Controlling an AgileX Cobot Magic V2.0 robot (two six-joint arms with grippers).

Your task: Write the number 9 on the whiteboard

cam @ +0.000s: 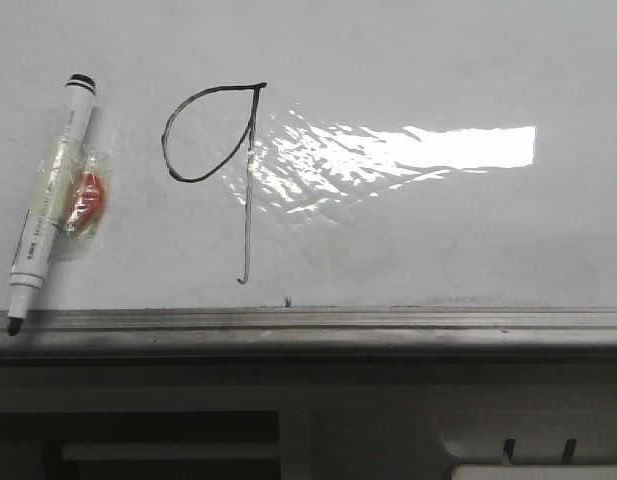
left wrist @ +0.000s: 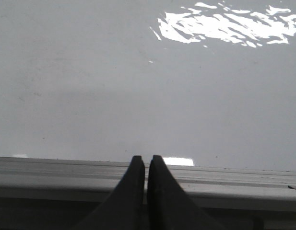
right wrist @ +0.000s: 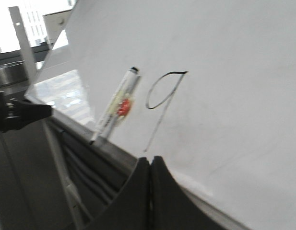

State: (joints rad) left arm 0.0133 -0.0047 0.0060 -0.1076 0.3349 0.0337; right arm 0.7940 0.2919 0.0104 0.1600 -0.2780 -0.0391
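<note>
Pressing together, empty: left fingers (left wrist: 136, 175), right fingers (right wrist: 143, 177).

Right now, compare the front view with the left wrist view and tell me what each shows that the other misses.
Only the front view shows the number 9, drawn in black with a teardrop loop and long stem, and the marker lying left of it, tip at the tray edge, with a red object taped to its barrel. Only the left wrist view shows the left gripper, its dark fingers pressed together and holding nothing. Both share the whiteboard, its bright glare patch and the grey metal tray edge.
</note>
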